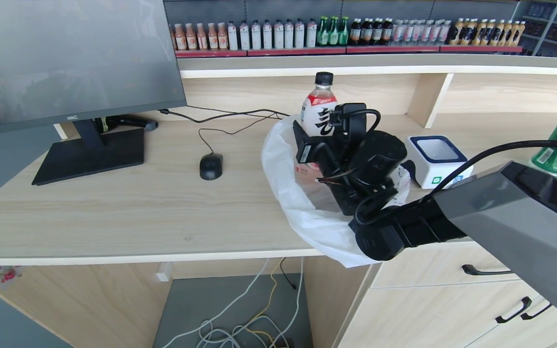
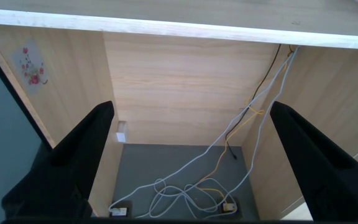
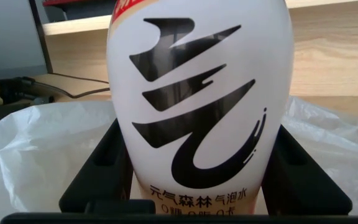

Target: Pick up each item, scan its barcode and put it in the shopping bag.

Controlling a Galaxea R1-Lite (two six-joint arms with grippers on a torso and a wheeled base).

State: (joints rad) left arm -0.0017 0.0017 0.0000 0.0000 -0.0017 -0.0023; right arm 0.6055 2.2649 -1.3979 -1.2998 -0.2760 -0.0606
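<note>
Bottle (image 1: 320, 104), base hidden, pinched between jaws of right gripper (image 1: 324, 137); left gripper (image 2: 191, 162) jaws spread.

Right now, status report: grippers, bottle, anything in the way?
Right gripper shut on bottle, upright at mouth of shopping bag. Left gripper open, empty, in front of the counter. Scanner beside it, not blocking.

This is a shop, seen at its wooden checkout counter (image 1: 138, 203): behind it stand shelves (image 1: 385, 49) with long rows of drink bottles (image 1: 278, 34), and on it are a monitor (image 1: 65, 58), a mouse (image 1: 211, 166), a white barcode scanner (image 1: 438, 162) and a plastic shopping bag (image 1: 302, 212).
</note>
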